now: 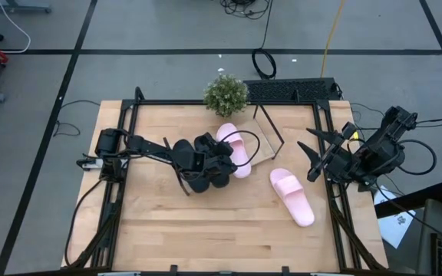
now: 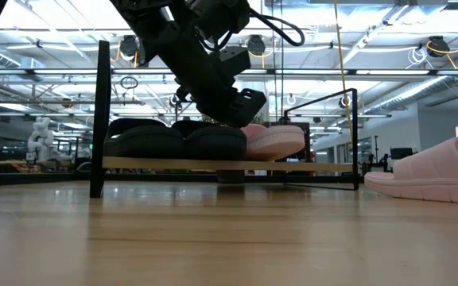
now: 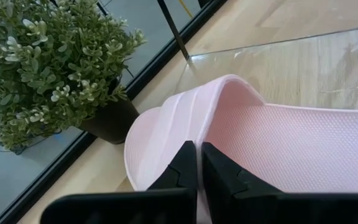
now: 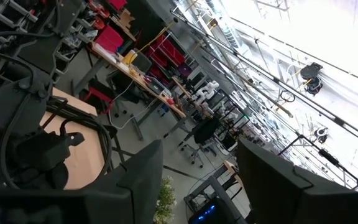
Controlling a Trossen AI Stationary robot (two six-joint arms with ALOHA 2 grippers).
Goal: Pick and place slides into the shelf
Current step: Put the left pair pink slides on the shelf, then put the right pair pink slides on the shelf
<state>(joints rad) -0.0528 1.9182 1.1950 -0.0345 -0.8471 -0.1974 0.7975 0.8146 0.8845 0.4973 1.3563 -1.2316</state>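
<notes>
The left gripper (image 3: 197,163), fingers pinched together, pressed against a pink slide (image 3: 272,140) on the shelf (image 2: 213,164).

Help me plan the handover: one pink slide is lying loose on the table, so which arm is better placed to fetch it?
Right, probably. The loose pink slide lies on the table beside the right gripper, whose fingers are open. The left gripper is shut and pressed against the other pink slide at the shelf.

L arm hides black slides (image 1: 206,178) from above; loose pink slide (image 2: 432,171) cut off.
</notes>
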